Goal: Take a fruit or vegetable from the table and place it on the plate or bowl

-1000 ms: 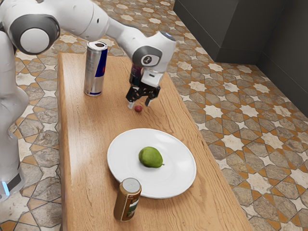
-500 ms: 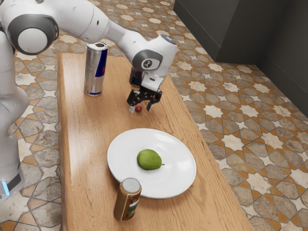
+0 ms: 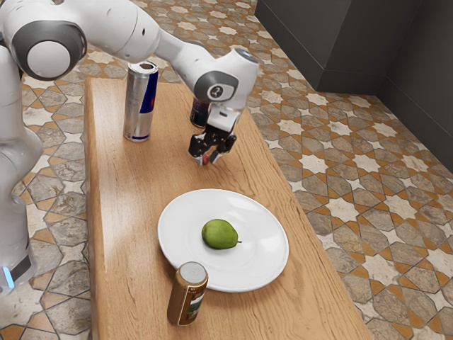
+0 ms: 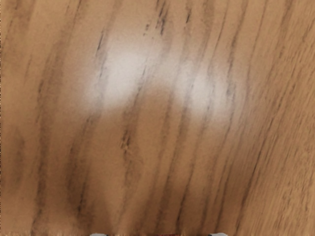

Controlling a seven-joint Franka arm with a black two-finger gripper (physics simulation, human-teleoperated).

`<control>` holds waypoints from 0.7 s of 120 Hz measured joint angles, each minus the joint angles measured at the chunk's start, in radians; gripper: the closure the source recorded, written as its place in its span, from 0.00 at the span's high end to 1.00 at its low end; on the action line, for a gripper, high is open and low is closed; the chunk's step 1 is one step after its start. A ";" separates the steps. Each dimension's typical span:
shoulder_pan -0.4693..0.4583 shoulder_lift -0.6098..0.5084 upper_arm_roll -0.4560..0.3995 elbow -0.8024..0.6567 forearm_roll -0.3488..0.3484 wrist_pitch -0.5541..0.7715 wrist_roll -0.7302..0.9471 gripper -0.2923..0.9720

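A small red fruit (image 3: 206, 160) lies on the wooden table (image 3: 127, 212), beyond the plate. My black gripper (image 3: 205, 157) is down over it with a finger on each side, and the fruit fills the gap, gripped between them. In the wrist view a thin red strip of the fruit (image 4: 170, 234) sits under my hand, above bare wood. The white plate (image 3: 262, 265) lies nearer the front and holds a green pear (image 3: 219, 234) at its middle.
A tall silver and blue can (image 3: 140, 101) stands at the table's far end toward the exterior view's left. A dark can (image 3: 199, 112) stands partly hidden behind my hand. A brown can (image 3: 187, 293) stands at the plate's front edge.
My hand came down over the red fruit and its fingers drew closer together around it. The pear shifted slightly on the plate a second ago and now rests still.
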 joint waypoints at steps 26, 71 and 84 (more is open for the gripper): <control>0.000 0.000 0.001 0.000 -0.005 0.003 0.003 0.36; -0.015 -0.136 -0.024 0.013 -0.007 -0.019 0.006 0.35; -0.098 -0.181 -0.071 0.015 -0.003 -0.041 0.002 0.35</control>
